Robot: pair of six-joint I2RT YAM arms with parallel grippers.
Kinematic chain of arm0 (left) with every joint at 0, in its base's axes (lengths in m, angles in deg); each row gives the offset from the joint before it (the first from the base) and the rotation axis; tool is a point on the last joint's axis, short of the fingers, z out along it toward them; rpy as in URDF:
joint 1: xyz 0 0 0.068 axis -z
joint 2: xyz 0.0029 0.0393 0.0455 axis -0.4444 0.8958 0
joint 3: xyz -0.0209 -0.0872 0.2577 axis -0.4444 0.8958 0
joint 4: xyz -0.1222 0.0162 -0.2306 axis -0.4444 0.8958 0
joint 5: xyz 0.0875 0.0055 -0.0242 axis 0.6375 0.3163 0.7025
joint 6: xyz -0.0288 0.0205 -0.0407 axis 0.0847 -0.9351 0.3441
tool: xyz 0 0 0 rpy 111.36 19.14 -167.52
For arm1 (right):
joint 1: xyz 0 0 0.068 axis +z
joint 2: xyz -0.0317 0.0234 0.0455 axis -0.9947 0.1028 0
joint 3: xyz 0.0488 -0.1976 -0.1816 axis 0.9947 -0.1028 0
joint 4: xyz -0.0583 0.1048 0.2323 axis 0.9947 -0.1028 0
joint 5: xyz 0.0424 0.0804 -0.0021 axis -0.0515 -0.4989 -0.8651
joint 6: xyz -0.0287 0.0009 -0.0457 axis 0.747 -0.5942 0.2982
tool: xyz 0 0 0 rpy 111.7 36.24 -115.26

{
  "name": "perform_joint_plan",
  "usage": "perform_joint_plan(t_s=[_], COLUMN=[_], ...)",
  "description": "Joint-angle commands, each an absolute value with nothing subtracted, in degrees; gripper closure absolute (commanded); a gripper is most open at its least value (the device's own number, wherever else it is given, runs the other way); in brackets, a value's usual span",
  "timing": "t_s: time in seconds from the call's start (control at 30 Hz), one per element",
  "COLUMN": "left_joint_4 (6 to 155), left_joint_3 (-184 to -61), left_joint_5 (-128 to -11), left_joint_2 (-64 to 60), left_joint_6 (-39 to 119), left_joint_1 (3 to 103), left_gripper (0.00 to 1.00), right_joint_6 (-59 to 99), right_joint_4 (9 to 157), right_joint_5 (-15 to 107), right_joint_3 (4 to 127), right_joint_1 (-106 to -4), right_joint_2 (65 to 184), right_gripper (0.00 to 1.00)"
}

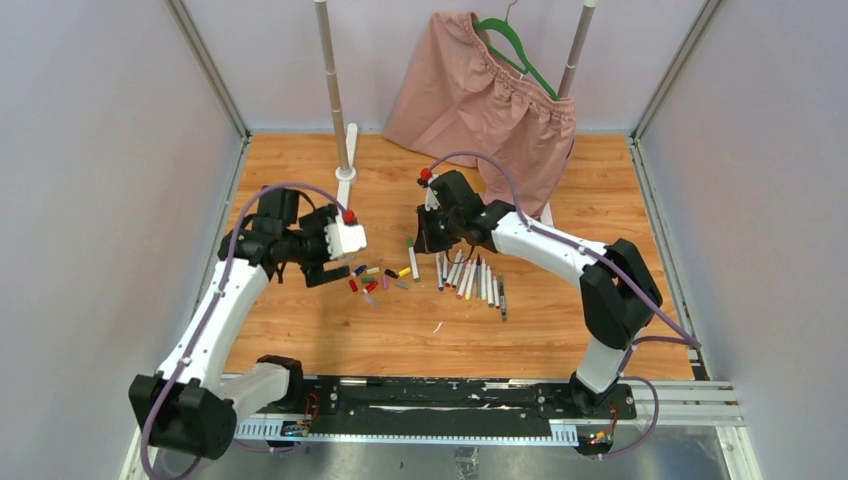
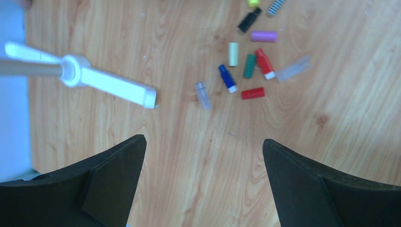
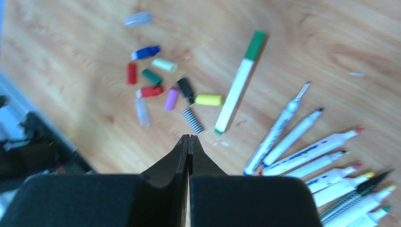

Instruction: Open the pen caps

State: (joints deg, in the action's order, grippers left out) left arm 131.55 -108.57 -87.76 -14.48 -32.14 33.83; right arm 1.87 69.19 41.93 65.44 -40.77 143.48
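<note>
**Three Cameras, One Shared Patch of Table**

The top external camera sits high behind the robot, looking down and forward over the whole table (image 1: 420,340). The left wrist camera looks down from close range past the left gripper (image 2: 203,139) at the pen caps (image 2: 246,71). The right wrist camera, equally close behind the right gripper (image 3: 189,138), sees those caps (from the opposite side) plus the pens (image 3: 302,151). The overhead view covers both.
</note>
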Motion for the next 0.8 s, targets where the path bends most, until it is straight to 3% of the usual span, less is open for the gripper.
perform_joint_plan(t_s=[0.0, 0.17, 0.27, 0.4, 0.5, 0.77], left_joint_4=[133.7, 133.5, 133.6, 133.7, 133.5, 133.6], left_joint_3=[-102.8, -100.6, -103.8, -105.6, -104.7, -109.1], left_joint_5=[-84.3, -88.4, -87.9, -86.5, -86.4, -87.5], left_joint_2=[-20.8, -24.7, -21.6, -18.2, -18.3, -10.8], left_joint_6=[-48.8, -60.0, -56.7, -49.2, -44.9, -34.0], left_joint_1=[38.7, 41.0, 41.7, 40.7, 39.8, 32.2], left_gripper=[0.0, 0.0, 0.0, 0.02, 0.0, 0.0], right_joint_6=[2.9, 3.0, 3.4, 2.9, 4.0, 4.2], right_joint_4=[63.2, 60.1, 57.9, 57.3, 56.6, 56.6], right_joint_5=[26.4, 20.3, 31.6, 48.0, 51.2, 53.1], right_joint_3=[66.5, 67.5, 67.2, 69.1, 73.5, 83.6], right_joint_1=[-41.1, -41.1, -41.0, -39.4, -38.1, -36.5], right_joint_2=[140.7, 139.2, 138.7, 141.9, 147.1, 159.9], right_gripper=[1.0, 1.0, 1.0, 0.74, 0.62, 0.61])
